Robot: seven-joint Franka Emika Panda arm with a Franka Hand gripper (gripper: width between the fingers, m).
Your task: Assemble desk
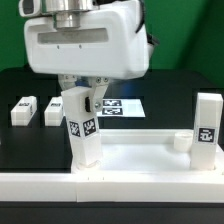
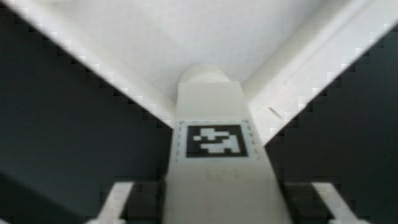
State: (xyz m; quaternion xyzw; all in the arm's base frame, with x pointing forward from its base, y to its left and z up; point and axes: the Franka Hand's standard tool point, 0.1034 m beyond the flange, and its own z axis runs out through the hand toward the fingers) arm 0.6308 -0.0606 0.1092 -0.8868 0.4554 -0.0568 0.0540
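Black table [image 1: 20, 145], green backdrop [image 1: 190, 30], gripper [image 1: 83, 103] fingers [image 2: 121, 200] closed on a kinda tilted leg [image 1: 82, 135], leg standing on slab [image 1: 140, 160] near edge, second leg [image 1: 208, 130] upright at the exterior view's right

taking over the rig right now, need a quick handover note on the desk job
Gripper: jaws straddle the tilted leg; they are clamped on it.
Tilted leg: stands on the slab at its corner on the exterior view's left; unclear whether it is seated.
Upright leg: stands at the slab's corner on the exterior view's right, and looks fitted.
Two loose legs: lie on the table behind the slab.
Left to do: finish the tilted leg, then fit the two loose legs.
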